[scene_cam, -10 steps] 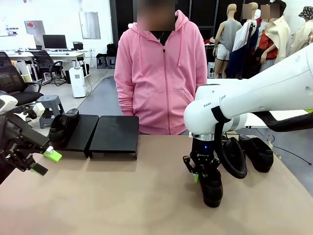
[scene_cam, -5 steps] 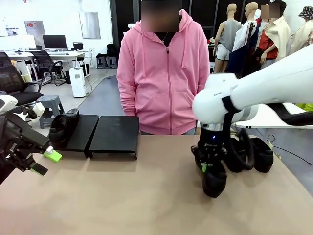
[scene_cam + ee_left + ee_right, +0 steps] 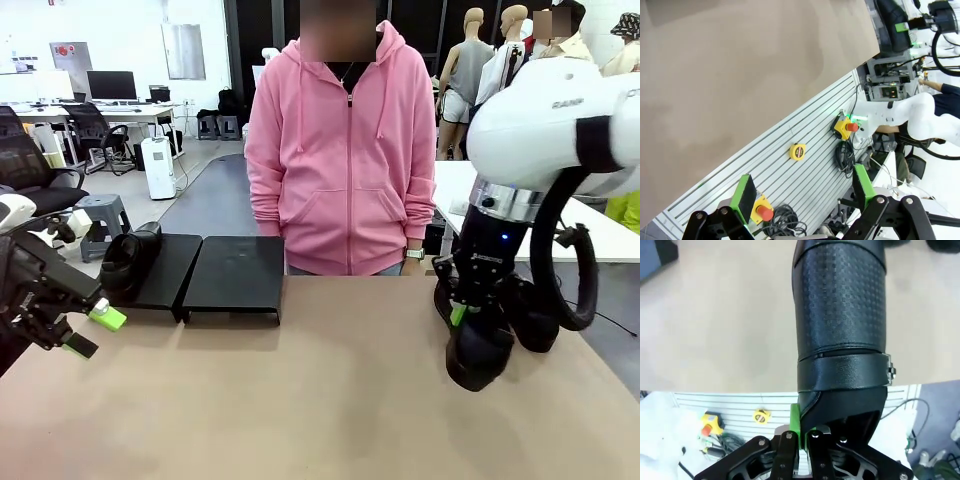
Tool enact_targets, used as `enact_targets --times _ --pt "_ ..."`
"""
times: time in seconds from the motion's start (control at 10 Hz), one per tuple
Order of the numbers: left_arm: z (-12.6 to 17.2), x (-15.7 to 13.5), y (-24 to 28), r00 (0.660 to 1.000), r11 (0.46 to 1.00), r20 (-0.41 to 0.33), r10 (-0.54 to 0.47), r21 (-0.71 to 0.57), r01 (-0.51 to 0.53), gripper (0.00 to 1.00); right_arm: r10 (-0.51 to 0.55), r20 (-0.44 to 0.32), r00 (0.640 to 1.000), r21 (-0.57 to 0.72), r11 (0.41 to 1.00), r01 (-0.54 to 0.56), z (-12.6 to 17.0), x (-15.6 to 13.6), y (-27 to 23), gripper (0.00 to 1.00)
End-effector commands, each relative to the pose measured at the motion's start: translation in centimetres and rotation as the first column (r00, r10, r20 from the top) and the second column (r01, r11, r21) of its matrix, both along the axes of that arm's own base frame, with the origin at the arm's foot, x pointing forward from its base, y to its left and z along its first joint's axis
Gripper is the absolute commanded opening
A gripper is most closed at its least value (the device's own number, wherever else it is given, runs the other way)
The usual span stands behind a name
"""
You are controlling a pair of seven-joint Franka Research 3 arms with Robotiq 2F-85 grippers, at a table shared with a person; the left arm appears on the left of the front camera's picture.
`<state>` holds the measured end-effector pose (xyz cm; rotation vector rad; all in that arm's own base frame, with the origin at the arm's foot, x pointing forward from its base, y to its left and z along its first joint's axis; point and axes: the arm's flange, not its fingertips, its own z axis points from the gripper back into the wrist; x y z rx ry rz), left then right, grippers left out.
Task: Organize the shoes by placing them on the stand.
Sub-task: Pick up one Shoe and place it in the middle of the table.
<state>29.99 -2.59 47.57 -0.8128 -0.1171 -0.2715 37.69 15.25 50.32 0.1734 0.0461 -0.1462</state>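
Observation:
My right gripper (image 3: 461, 316) is shut on the heel rim of a glossy black shoe (image 3: 478, 352), which hangs toe-down at the table's right side. In the right wrist view the shoe (image 3: 840, 330) stretches away from the shut gripper (image 3: 801, 432), one green pad (image 3: 795, 419) against its rim. Two other shoes sit behind it, partly hidden by the arm. A fourth shoe (image 3: 130, 260) rests on the left end of the low black stand (image 3: 235, 275) at the far left. My left gripper (image 3: 92, 332) hovers open at the near left edge, with nothing between its pads (image 3: 746, 192).
A person in a pink hoodie (image 3: 345, 150) stands at the far side, behind the table's middle. The tan tabletop (image 3: 280, 400) stretches between the stand and the held shoe. Below the table edge, the left wrist view shows a slotted rail (image 3: 805, 130) with a yellow tape measure (image 3: 798, 151).
My right arm has moved to the right and risen, carrying the shoe from its spot on the table. The left arm has stayed still. The person has shifted slightly right.

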Motion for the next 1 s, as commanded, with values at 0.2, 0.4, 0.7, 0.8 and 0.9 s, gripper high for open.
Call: enact_targets --times 0.2,0.4,0.7,0.8,0.9 --pt "0.2 -0.1 0.4 1.000 1.000 -0.004 -0.011 0.004 0.011 1.00 -0.003 0.005 1.000 -0.012 1.000 0.003 -0.3 1.3 0.4 0.00" --pt "0.2 -0.1 0.4 1.000 1.000 -0.004 -0.011 0.004 0.011 1.00 0.077 0.145 0.986 -0.044 0.996 -0.072 0.6 -0.2 3.3 0.00" --pt "0.2 -0.1 0.4 1.000 1.000 -0.004 -0.011 0.004 0.011 1.00 0.336 0.111 0.935 -0.120 0.939 -0.323 1.9 3.6 20.5 0.00" --pt "0.2 -0.1 0.4 1.000 1.000 -0.004 -0.011 0.004 0.011 1.00 0.359 0.076 0.930 -0.075 0.933 -0.353 1.1 3.9 24.0 0.00" --pt "0.2 -0.1 0.4 1.000 1.000 -0.004 -0.011 0.004 0.011 1.00 0.381 -0.018 0.924 -0.067 0.922 -0.382 -0.2 3.5 27.0 0.00"
